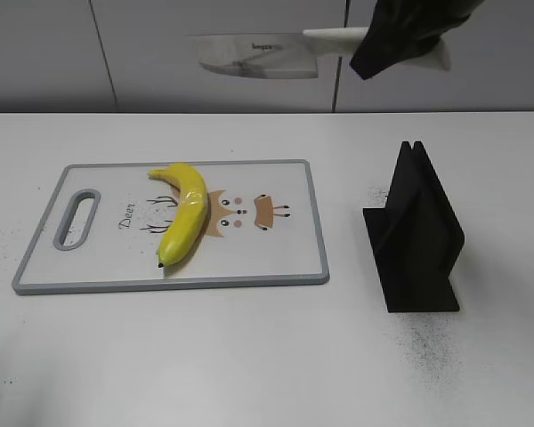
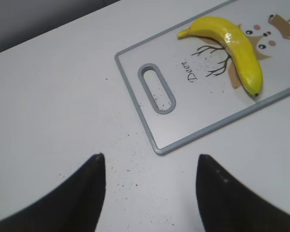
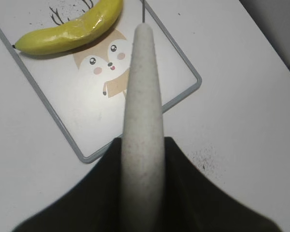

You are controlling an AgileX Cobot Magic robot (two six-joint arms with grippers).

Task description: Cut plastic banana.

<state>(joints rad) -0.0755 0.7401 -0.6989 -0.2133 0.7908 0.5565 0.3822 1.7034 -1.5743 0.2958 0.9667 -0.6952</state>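
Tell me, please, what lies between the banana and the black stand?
In the exterior view, only the cutting board's deer-printed right part and bare white table separate the plastic banana from the black stand.

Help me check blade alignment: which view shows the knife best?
The exterior view: the knife shows side-on, held high by the right end effector. The right wrist view shows its handle lengthwise and the blade edge-on as a thin line; the left wrist view misses it.

This looks like a robot test bench in a lab, not a kitchen. A plain white tabletop, speckled with dark grit, stands before bare grey wall panels. It carries only staged props: a grey-rimmed white plastic cutting board with a cartoon deer print, a plastic banana and a black plastic knife stand.
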